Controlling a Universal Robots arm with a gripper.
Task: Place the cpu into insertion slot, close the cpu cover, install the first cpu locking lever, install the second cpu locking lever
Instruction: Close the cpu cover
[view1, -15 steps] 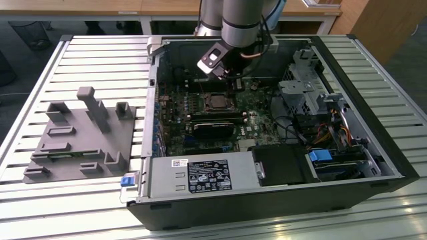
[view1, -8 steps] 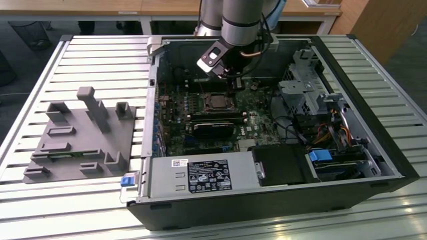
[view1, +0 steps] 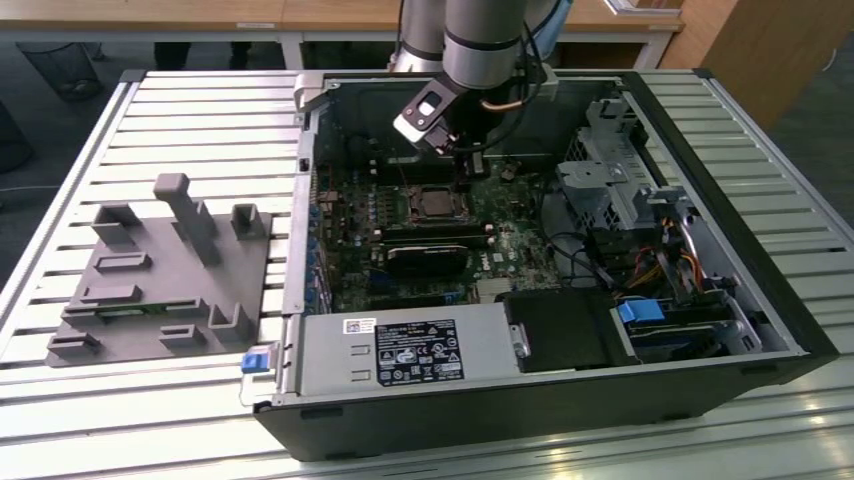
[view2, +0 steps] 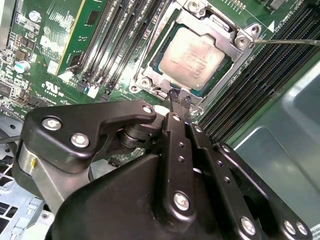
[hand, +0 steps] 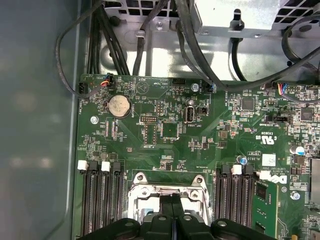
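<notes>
Gripper (view2: 179, 101), closed, beside dull silver-grey cpu (view2: 192, 56) inside silvery cpu cover (view2: 212, 31)

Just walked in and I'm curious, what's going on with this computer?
A robot arm reaches into an open computer case. The cpu lies in place on the motherboard with the cpu cover down around it. The claw, shut, sits at the cover's edge. A thin lever juts out beside it.
</notes>
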